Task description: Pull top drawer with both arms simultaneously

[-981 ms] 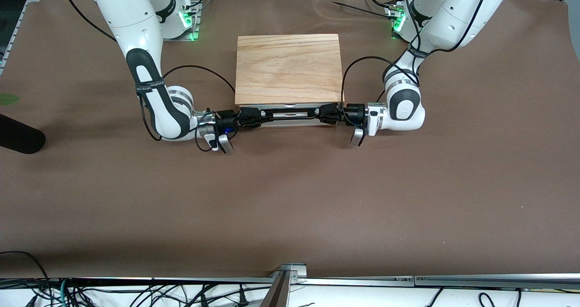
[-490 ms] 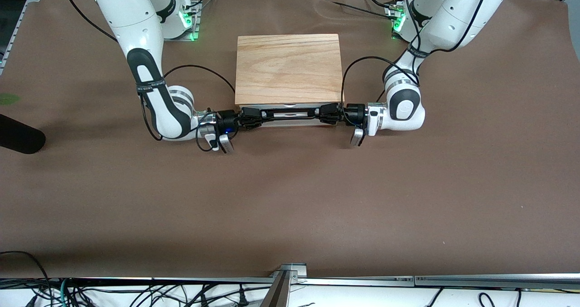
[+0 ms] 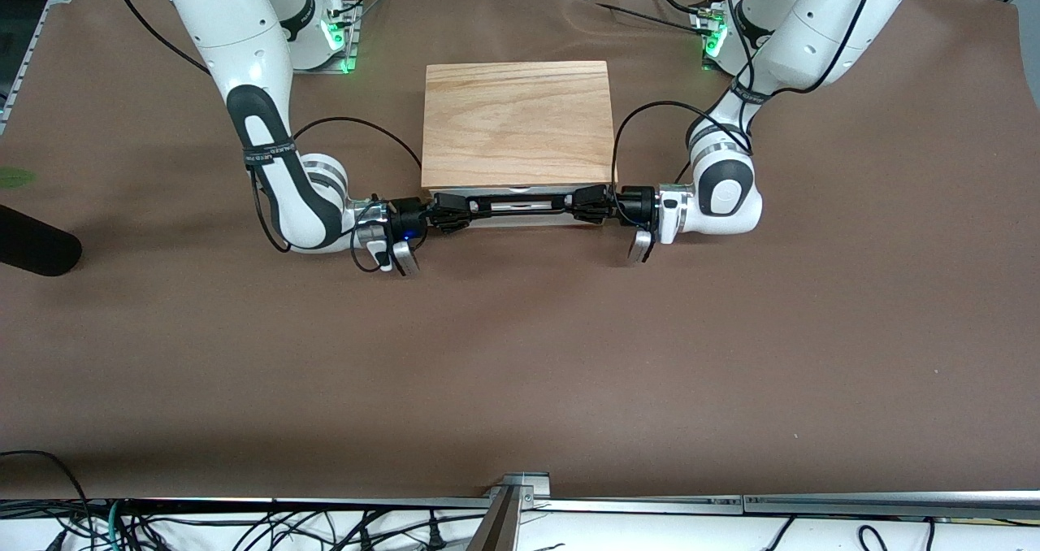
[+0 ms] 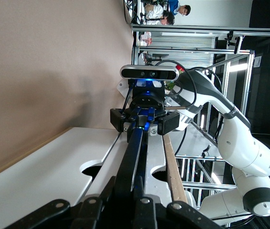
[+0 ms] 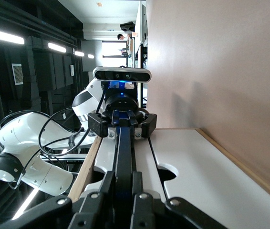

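Observation:
The top drawer's white front (image 3: pixel 520 219) shows as a thin strip under the oak-grain cabinet (image 3: pixel 517 124). Its black bar handle (image 3: pixel 517 203) runs along that front. My right gripper (image 3: pixel 453 209) is shut on the handle's end toward the right arm. My left gripper (image 3: pixel 587 202) is shut on the other end. In the left wrist view my left gripper (image 4: pixel 134 183) clamps the handle (image 4: pixel 137 148) above the white front (image 4: pixel 54 164), and the right gripper (image 4: pixel 144 120) shows farther along. In the right wrist view my right gripper (image 5: pixel 123 183) clamps the handle (image 5: pixel 123 148), and the left gripper (image 5: pixel 122 121) shows farther along.
A brown cloth (image 3: pixel 520 372) covers the table. A black object (image 3: pixel 36 246) and a small green thing (image 3: pixel 15 177) lie at the right arm's end. Black cables loop beside the cabinet. The arm bases (image 3: pixel 325 35) stand farther from the camera than the cabinet.

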{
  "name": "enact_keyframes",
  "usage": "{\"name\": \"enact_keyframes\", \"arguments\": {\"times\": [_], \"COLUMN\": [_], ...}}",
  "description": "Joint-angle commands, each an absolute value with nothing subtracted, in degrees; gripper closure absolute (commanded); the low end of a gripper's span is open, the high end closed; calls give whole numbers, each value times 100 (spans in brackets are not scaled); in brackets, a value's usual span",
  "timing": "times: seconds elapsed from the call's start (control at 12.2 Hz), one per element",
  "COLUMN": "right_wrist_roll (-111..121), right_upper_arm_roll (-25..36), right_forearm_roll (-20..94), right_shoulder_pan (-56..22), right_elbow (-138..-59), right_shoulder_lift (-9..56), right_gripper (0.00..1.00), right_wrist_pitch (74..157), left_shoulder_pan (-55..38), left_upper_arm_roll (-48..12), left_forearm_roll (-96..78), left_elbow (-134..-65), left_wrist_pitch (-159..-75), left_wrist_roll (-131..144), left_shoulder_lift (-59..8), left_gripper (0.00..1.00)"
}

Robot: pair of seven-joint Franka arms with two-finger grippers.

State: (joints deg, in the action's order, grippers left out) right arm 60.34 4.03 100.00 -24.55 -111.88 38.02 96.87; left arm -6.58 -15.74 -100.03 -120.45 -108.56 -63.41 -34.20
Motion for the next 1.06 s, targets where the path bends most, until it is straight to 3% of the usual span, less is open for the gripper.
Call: {"name": "enact_keyframes", "arguments": {"times": [0.0,0.98], "right_wrist_roll": [6012,5722], "right_upper_arm_roll": [387,404], "right_forearm_roll": [10011,10020], "right_shoulder_pan": [-2417,-2329], "right_elbow": [-11083,-10309], "right_shoulder_lift": [3744,4166], "right_gripper": [79,79], "right_wrist_pitch": [9747,10002], "left_shoulder_pan": [-738,-712], "left_upper_arm_roll": [-1573,-1573], "left_forearm_roll": [-9791,-9791], "left_elbow": [-12173,-11988], "left_wrist_pitch": [-10934,-10934], "left_wrist_roll": [-6170,-5871], "left_shoulder_lift": [-3401,-3472], "left_gripper": [100,100]}}
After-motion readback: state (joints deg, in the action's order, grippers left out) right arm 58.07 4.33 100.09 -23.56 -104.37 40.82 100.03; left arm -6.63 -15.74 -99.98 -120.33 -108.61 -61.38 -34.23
